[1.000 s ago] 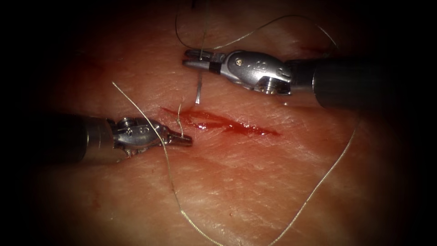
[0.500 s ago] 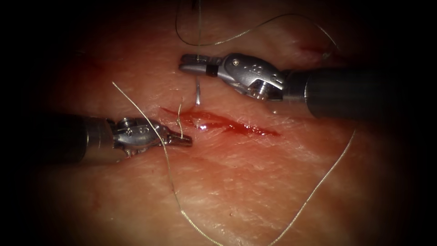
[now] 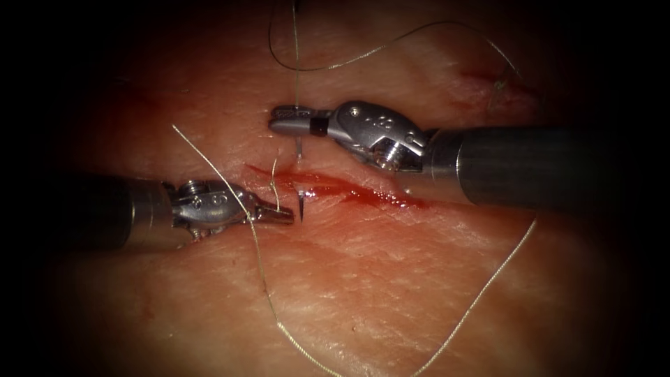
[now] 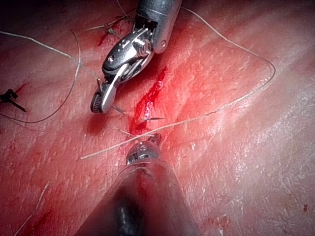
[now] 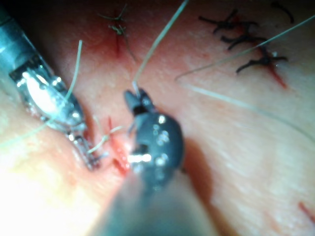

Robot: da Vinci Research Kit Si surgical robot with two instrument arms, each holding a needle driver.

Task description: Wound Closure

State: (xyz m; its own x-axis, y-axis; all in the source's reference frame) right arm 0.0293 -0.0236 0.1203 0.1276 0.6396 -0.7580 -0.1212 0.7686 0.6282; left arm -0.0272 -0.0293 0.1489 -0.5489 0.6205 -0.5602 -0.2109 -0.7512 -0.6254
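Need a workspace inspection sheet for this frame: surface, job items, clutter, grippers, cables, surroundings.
Surface: tissue with an open cut wet with red fluid.
Job's things: needle passes through the tissue across the cut's left end, its tip out on the near side beside the left tool; thread loops over the tissue.
Clutter: dark finished stitches on the tissue in the right wrist view.
Grippers: right tool shut on the needle near its tail end; left tool shut on the thread.
Cables: nothing seen.
Surroundings: dark, nothing seen.
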